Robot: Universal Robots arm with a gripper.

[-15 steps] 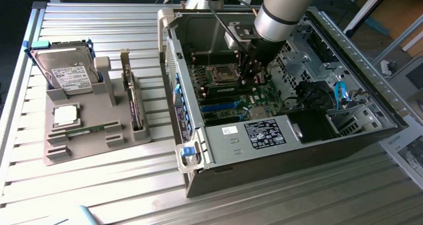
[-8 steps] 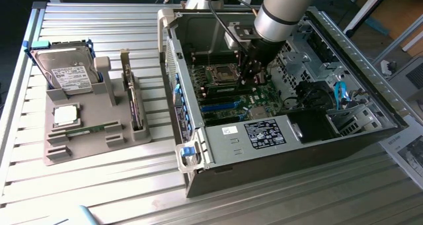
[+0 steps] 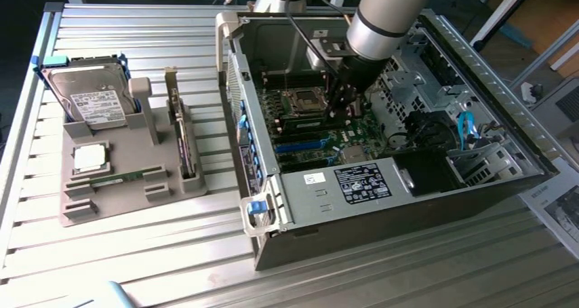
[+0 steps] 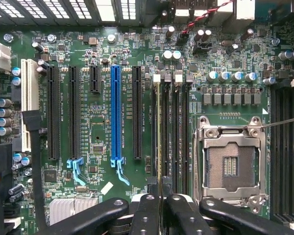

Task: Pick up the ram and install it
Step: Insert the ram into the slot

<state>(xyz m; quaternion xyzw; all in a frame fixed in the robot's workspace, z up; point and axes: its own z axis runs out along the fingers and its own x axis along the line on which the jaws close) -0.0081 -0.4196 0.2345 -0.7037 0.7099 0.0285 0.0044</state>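
End effector [image 3: 344,108] hangs deep inside the open computer case [image 3: 271,206] over the motherboard [image 3: 312,142]. A second stick [image 3: 127,178] lies in the gray tray [image 3: 81,209] at the exterior view's left.

Seen from the wrist, its fingers [image 4: 149,215] pinch the ram [image 4: 159,127], held edge-on along one of the memory slots [image 4: 176,132]. If the stick is skewed or off its notch, pressing could jam it or damage the slot.

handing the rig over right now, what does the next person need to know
End effector: shut on the slim green ram stick, seen edge-on.
Where: inside the open computer case, stick lined up with the black memory slots beside the empty silver processor socket. A second like stick lies on the grey tray.
Done: pickup, carry to the board.
Left: seating can't be confirmed; not released.
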